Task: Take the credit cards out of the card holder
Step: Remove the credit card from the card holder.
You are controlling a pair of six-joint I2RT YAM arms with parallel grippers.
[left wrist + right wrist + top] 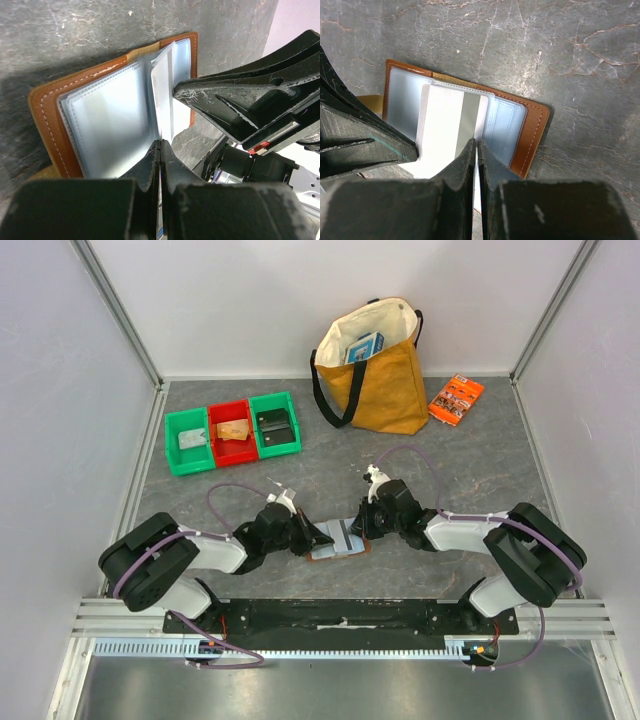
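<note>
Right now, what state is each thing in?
card holder: open, lying flat.
credit card: partly out of its sleeve.
left gripper: shut at the credit card's edge.
right gripper: shut on a card holder sleeve edge.
tote bag: upright, mouth open.
bins: each holding something.

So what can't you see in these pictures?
- Top view: the left gripper and right gripper cover the ends of the card holder.
- Left wrist view: cloudy pockets hide any other cards.
- Right wrist view: the right gripper covers part of the credit card; any print is washed out.
- Top view: things in the bins are too small.
</note>
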